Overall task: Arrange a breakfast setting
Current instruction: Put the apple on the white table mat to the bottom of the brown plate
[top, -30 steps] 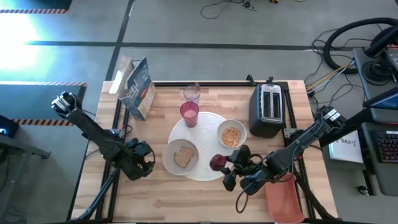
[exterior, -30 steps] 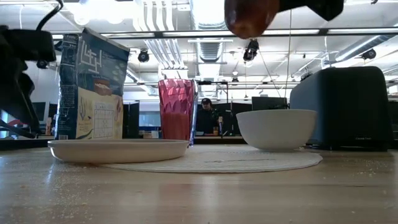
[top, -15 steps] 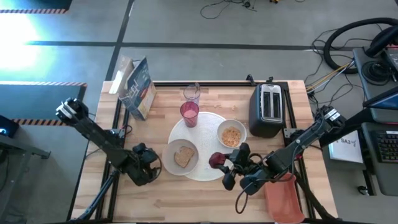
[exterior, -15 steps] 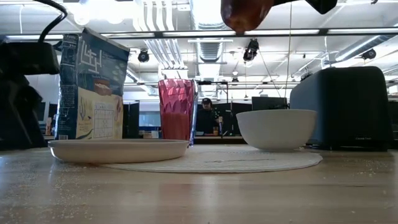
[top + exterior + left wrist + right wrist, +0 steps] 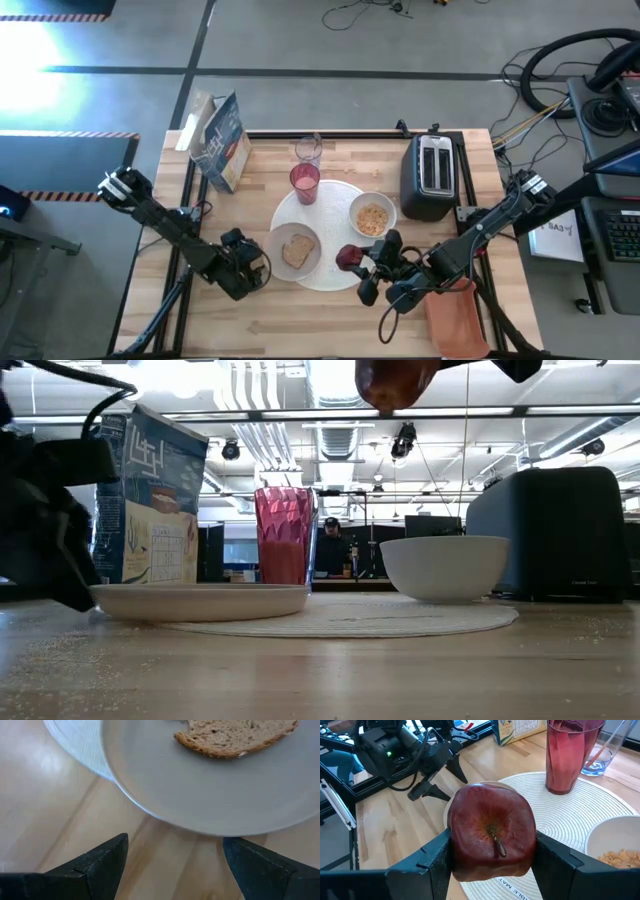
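A small pale plate (image 5: 292, 250) with a toast slice (image 5: 295, 252) overlaps the near-left edge of the large white round plate (image 5: 325, 200). On the large plate stand a white bowl (image 5: 372, 217) of cereal and a pink tumbler (image 5: 305, 183). A clear glass (image 5: 308, 150) stands behind them. My right gripper (image 5: 352, 262) is shut on a dark-red apple (image 5: 492, 832) above the large plate's near-right edge. My left gripper (image 5: 175, 865) is open and low at the small plate's left rim (image 5: 200, 827), one finger to each side, touching the rim. No orange-handled spoon shows. My right gripper pinches the apple's two opposite sides (image 5: 454, 845) between its two fingers. The fingers come roughly level from the table's right side. The apple is lifted clear, high above the table in the low view (image 5: 395, 380), with its stem end toward the wrist.
A black toaster (image 5: 430, 175) stands at the back right and a cereal box (image 5: 220, 140) at the back left. An orange-red tray (image 5: 458, 315) lies at the near right edge. Bare wood lies along the near edge (image 5: 300, 320).
My left gripper has gone toward the table's right and near edges, up to the small plate's left rim. My right gripper has stayed over the large plate with the apple.
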Tool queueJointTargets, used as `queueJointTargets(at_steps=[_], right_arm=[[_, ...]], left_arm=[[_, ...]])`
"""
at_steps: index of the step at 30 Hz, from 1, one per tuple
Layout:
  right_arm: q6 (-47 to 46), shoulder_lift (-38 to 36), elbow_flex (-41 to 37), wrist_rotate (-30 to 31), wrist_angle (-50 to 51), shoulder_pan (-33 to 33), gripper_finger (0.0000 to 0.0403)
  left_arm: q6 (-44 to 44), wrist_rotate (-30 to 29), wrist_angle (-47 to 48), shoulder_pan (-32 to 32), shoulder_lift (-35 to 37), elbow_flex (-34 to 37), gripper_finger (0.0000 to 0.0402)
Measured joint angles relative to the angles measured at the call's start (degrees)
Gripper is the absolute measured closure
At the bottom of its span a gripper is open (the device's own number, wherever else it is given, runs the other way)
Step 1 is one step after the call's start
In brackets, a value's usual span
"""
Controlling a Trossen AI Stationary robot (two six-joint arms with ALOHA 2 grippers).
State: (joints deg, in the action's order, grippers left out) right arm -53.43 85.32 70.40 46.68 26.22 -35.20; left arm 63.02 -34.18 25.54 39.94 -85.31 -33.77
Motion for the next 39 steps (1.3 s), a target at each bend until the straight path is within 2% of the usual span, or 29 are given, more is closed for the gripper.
queueJointTargets(at_steps=[14,28,39], right_arm=[[0.0,0.0,-0.01,-0.01,0.04,0.0,0.0193],[-1.25,0.0,-0.02,-0.13,0.58,0.0,0.0192],[-16.4,0.0,-1.47,-3.59,9.46,0.0,0.0192]], left_arm=[[-10.72,-4.33,-1.34,-6.94,-1.89,-4.1,0.0095],[-16.69,-4.33,-4.59,-11.6,-2.75,-4.07,0.0095],[-17.59,-3.97,-3.47,-11.56,-0.84,-5.8,0.0095]])
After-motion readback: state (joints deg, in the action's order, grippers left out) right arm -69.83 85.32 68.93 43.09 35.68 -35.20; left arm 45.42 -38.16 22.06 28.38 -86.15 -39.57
